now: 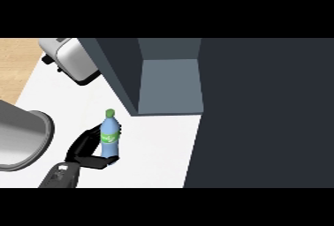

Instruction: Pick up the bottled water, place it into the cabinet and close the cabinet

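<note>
The bottled water (110,132), blue with a green cap and green label, stands about upright over the white counter (157,150) at lower left. My left hand (85,150) is shut on it from the left, with the fingers curled round its lower half and hiding part of it. The cabinet (169,84) stands behind and to the right of the bottle, its grey inside showing between dark walls. A large dark panel (261,114), apparently the cabinet's door, fills the view's right side. My right hand is out of view.
A silver toaster (70,59) sits at the back left of the counter. A round grey metal basin (20,137) lies at the left edge, close to my left forearm (58,176). Wooden floor (16,62) shows past the counter's left edge.
</note>
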